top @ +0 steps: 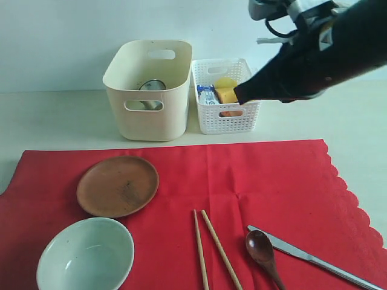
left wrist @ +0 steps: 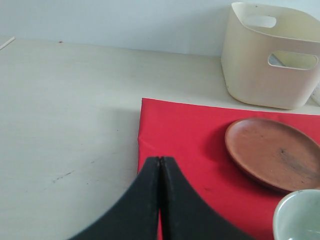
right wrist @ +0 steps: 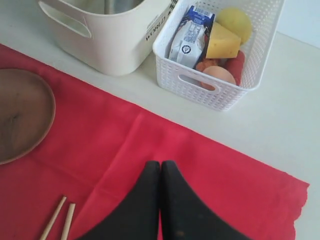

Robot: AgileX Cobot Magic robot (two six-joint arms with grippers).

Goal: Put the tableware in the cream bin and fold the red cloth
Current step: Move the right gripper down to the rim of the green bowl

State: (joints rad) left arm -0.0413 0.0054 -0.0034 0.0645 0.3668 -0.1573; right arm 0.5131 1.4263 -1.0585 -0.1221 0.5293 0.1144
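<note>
Red cloth [top: 242,181] spread flat, long axis left to right; scalloped edge at right, straight far edge just short of both bins. Bare table [top: 48,121] lies open at left and right. On the cloth: plate [top: 118,186] at left, bowl [top: 84,254] nearer the camera. Chopsticks [top: 211,251] run near to far, far tips close, near ends splaying. Spoon [top: 263,251] has its handle toward the near edge. Knife [top: 314,260] lies diagonal, tip beside the spoon. Cream bin [top: 148,115] upright behind the plate, steel cup [top: 151,87] inside. White lattice basket [top: 225,118] just beside it holds milk carton [top: 207,95], cheese wedge [top: 228,95], lemon [top: 225,82]. Left gripper [left wrist: 159,160] jaws pressed together, empty, over the cloth's left edge. Right gripper [right wrist: 160,165] likewise closed, empty, above the cloth near the basket.
</note>
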